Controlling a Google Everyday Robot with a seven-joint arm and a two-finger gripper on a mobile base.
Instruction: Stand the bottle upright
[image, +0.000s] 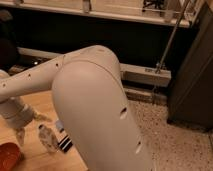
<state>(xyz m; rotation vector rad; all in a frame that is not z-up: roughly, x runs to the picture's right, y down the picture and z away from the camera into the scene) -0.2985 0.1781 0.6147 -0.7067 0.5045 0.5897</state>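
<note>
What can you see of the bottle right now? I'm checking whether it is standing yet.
The bottle is small, slim and clear, seemingly plastic, with a pale label. It sits on the wooden table near the lower left, leaning a little rather than lying flat; whether it is truly upright is unclear. A black block with white stripes is right beside it, contact uncertain. The claw hangs just left of it, not touching it. The robot's big white arm covers much of the scene to its right.
</note>
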